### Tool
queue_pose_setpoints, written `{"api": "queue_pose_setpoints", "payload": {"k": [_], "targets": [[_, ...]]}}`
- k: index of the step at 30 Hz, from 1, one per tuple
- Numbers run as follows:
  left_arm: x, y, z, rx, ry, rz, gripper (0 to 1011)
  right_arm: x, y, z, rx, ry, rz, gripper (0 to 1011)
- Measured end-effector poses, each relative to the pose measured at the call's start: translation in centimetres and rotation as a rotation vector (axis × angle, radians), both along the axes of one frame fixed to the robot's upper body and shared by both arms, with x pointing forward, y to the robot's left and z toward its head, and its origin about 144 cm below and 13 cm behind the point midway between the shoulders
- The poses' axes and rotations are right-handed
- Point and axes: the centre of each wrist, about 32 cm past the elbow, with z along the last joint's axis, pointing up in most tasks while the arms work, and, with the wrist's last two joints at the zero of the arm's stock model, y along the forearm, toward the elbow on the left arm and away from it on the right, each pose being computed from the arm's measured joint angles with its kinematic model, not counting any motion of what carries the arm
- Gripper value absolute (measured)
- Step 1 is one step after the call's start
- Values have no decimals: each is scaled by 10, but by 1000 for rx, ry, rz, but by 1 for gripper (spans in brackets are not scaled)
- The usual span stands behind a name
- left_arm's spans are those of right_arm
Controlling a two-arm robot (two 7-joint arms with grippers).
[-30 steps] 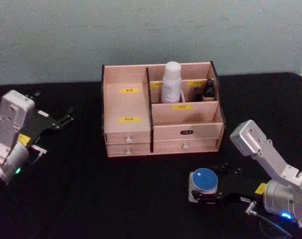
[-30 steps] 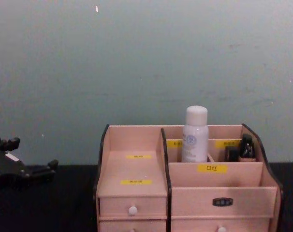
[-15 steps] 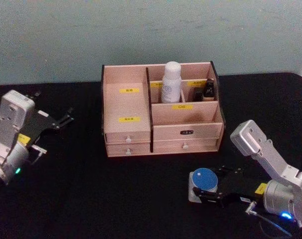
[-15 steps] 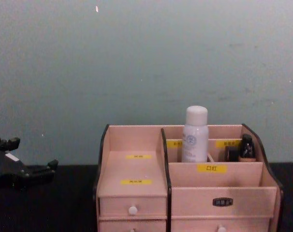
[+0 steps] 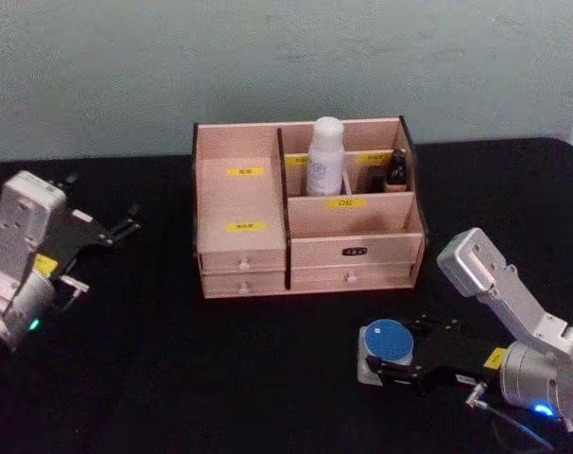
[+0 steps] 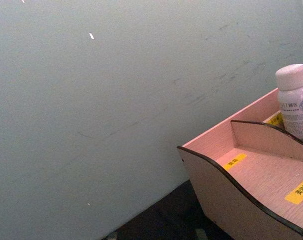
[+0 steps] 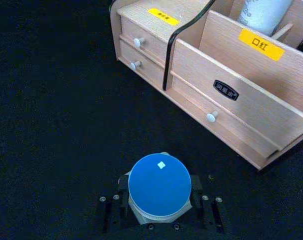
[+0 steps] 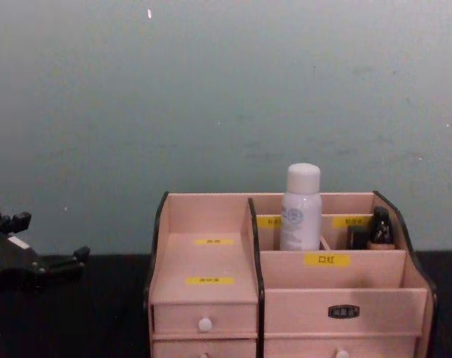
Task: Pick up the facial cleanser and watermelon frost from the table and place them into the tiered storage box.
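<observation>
Your box is pale pink-beige wood with dark edges, yellow labels and white drawer knobs; the table is black and the wall dull grey-green. Your bottle is white with a faint bluish round emblem, the vial dark. The jar is frosted clear under a plain bright blue lid.

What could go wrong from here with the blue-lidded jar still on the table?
1. The right gripper sits around the round watermelon frost, which might slip or twist when lifted.
2. The tiered storage box already holds the facial cleanser and small dark bottles in its rear compartments, so lowering the jar there could knock them.
The left gripper is parked at the left.
</observation>
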Motion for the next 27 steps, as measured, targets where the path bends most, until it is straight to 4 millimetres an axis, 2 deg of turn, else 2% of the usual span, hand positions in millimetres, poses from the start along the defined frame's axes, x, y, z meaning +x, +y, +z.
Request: {"api": "queue_pose_setpoints", "payload": {"k": [14, 21, 27], "targets": [[0, 0, 0, 0, 0, 0, 1001, -2, 2, 4, 15, -21, 9, 729], [0, 0, 0, 0, 0, 0, 1001, 3, 5, 29, 28, -95, 48, 729], [0, 0, 0, 0, 0, 0, 1001, 16, 12, 49, 54, -172, 74, 729]]}}
